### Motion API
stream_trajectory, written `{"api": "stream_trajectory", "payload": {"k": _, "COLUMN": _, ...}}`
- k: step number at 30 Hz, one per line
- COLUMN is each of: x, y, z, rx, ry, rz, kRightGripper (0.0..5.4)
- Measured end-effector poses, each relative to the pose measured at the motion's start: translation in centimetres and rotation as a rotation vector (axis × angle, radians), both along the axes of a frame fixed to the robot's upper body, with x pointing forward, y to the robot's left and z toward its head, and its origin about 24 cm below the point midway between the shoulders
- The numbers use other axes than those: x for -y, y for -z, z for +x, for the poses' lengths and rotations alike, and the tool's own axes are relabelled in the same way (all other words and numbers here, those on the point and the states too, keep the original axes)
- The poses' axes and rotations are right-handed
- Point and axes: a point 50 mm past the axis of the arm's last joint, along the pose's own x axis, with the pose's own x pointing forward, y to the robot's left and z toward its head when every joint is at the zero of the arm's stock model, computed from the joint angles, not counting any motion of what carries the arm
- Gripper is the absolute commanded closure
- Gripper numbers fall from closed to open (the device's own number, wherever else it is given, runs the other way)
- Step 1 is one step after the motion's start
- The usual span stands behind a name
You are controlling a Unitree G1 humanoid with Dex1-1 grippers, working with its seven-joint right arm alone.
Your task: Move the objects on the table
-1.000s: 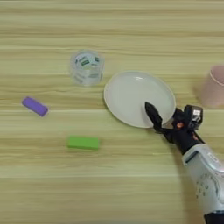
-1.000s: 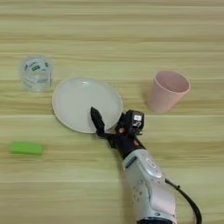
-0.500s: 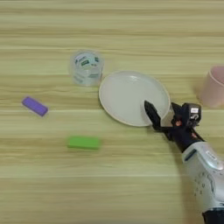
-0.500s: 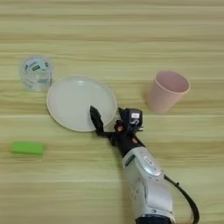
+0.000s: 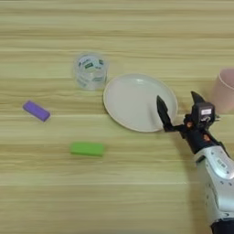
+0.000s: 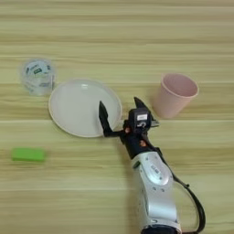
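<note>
A round cream plate lies in the middle of the table. My right gripper is open at the plate's right rim. Its left finger stands over the plate's inner right side and the other finger is outside the rim. A pink cup stands upright just right of the gripper. The clear tape-like roll sits up-left of the plate. A green block lies lower left and a purple block far left.
My silver forearm comes up from the bottom edge toward the plate. The roll stands close to the plate's upper-left rim. Bare wood shows along the far side and the lower left.
The plate has slid a little to the left, closer to the roll. My gripper stayed at its right rim, fingertips now slightly higher in the picture. Cup and blocks are unmoved.
</note>
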Motion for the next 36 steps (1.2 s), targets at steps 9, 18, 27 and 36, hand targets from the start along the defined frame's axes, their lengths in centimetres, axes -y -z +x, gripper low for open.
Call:
{"api": "stream_trajectory", "payload": {"k": 9, "x": -1.6, "y": -1.3, "z": -1.3, "rx": 0.073, "ry": -0.223, "rz": -0.013, "kRightGripper": 0.03}}
{"api": "stream_trajectory", "payload": {"k": 18, "x": -2.9, "y": -1.9, "z": -3.1, "rx": 0.060, "ry": -0.463, "rz": -0.007, "kRightGripper": 0.03}}
{"api": "stream_trajectory", "payload": {"k": 27, "x": -4.8, "y": -1.0, "z": -4.1, "rx": 0.001, "ry": -0.609, "rz": -0.027, "kRightGripper": 0.03}}
{"api": "stream_trajectory", "payload": {"k": 36, "x": -7.3, "y": -0.1, "z": -5.0, "rx": -0.051, "ry": -0.772, "rz": -0.104, "kRightGripper": 0.03}}
